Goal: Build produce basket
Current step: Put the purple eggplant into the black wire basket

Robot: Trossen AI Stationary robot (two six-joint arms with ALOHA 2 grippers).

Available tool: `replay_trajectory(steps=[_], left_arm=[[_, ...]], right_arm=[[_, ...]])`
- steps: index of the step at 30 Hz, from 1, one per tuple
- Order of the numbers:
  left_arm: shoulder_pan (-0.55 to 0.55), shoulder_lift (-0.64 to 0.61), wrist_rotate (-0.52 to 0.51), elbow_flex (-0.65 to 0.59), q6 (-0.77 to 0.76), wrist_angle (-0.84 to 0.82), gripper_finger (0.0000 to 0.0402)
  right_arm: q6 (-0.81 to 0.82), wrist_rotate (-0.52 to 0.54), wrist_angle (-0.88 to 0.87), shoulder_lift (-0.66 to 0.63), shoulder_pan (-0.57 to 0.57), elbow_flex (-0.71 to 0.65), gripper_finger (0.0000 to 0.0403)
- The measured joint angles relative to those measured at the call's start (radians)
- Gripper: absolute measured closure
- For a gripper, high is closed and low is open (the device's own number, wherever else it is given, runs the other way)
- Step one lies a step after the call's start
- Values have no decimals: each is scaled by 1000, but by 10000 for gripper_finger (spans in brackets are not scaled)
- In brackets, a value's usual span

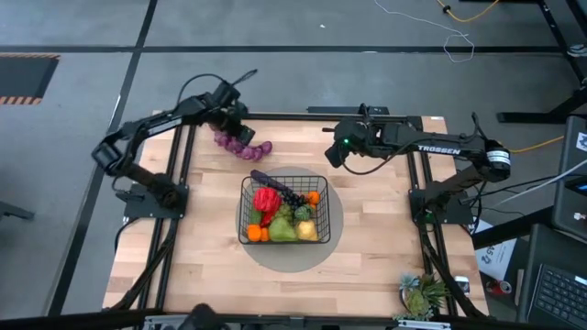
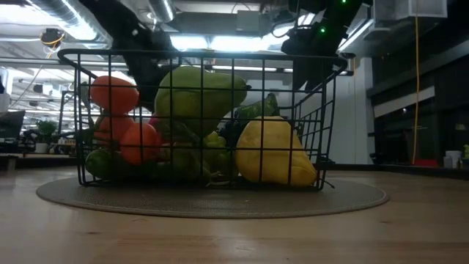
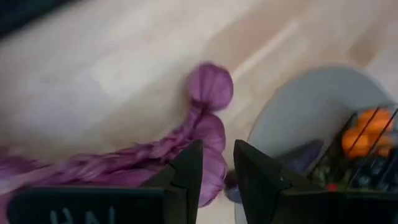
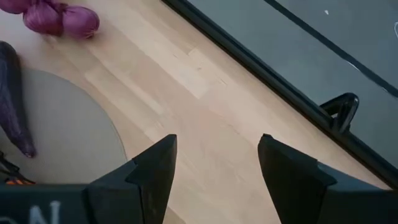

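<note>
bare wood surrounds basket [image 1: 282, 209]; left pincer [image 1: 236, 126] is above purple string [image 1: 242, 144], right pincer [image 1: 337, 152] released.

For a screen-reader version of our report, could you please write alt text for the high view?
A black wire basket filled with toy produce sits on a round grey mat mid-table. The left claw is above a purple string of onions lying on the wood behind the basket, while the right claw hangs open nearby.

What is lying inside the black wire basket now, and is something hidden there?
Inside the basket: a red pepper, oranges, a green pear, a yellow lemon and dark grapes. Whatever lies beneath this pile is covered.
</note>
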Motion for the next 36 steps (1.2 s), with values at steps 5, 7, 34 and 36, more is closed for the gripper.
replay_trajectory(steps=[5, 7, 34, 36], left_arm=[[-17, 95, 10, 0, 80, 1, 316], [-20, 112, 0, 0, 106, 0, 316], [-116, 105, 87, 9, 87, -220, 264], [-127, 106, 70, 8, 68, -220, 264]], right_arm=[[0, -2, -3, 2, 0, 0, 176], [0, -2, -3, 2, 0, 0, 176], [-3, 0, -8, 2, 0, 0, 176], [-4, 0, -8, 2, 0, 0, 176]])
